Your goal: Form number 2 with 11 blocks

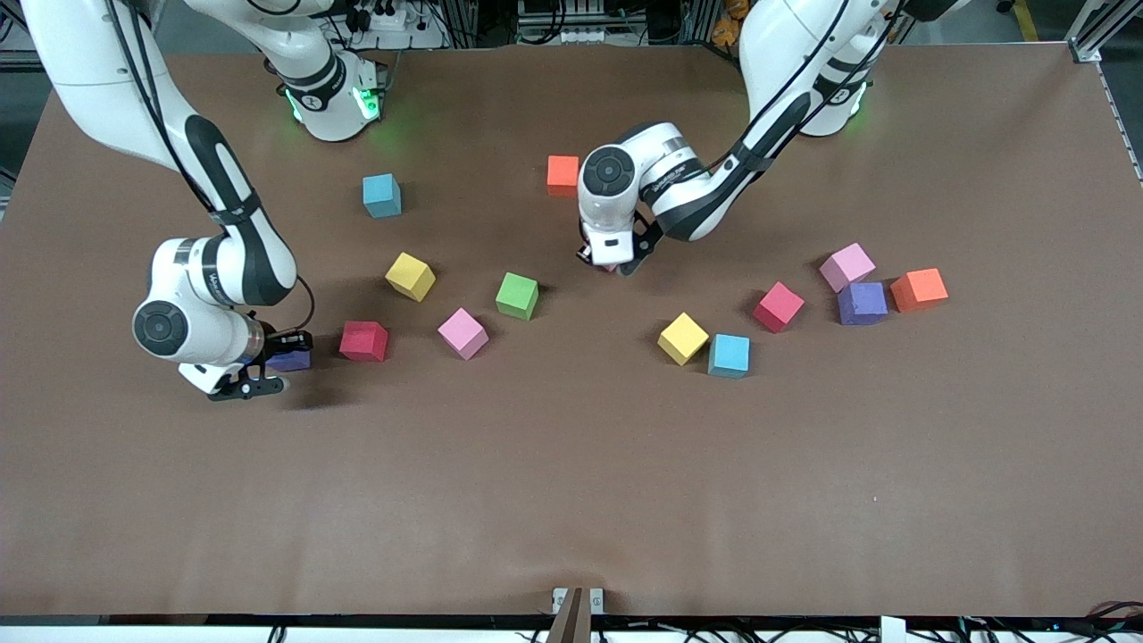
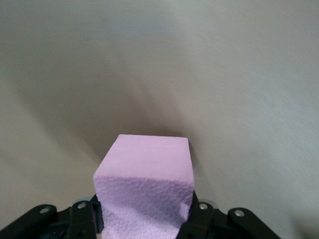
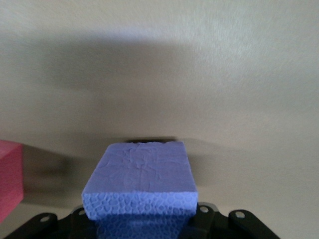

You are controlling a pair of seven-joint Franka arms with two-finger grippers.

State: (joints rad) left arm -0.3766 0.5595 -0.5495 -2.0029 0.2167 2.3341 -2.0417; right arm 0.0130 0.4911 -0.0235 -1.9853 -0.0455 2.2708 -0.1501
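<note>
Okay, front view first. The left pincer (image 1: 613, 259) sits low at the surface (image 1: 571, 500) in the upper middle of the frame, clamped on the held pink block (image 1: 609, 266), which only peeks out between its fingers. The right pincer (image 1: 272, 363) is low at the right arm's end, mid-height in frame, closed on the held purple block (image 1: 293, 361), just beside a red block (image 1: 363, 340).

Loose on the surface:
- two blue blocks (image 1: 381, 196) (image 1: 729, 354)
- two orange blocks (image 1: 563, 174) (image 1: 919, 289)
- two yellow blocks (image 1: 410, 276) (image 1: 683, 338)
- one green block (image 1: 517, 296)
- a second red one (image 1: 779, 306)
- two loose pink blocks (image 1: 463, 333) (image 1: 846, 266)
- one loose purple block (image 1: 862, 303)

That makes fourteen with the two held, all scattered.

In the left wrist view, the held pink block (image 2: 144, 169) is squeezed between the left pincer's (image 2: 144, 221) fingers, its sides dented.

In the right wrist view, the held purple block (image 3: 139, 174) is gripped in the right pincer (image 3: 139, 226), with the red block (image 3: 7, 179) at the frame edge.
</note>
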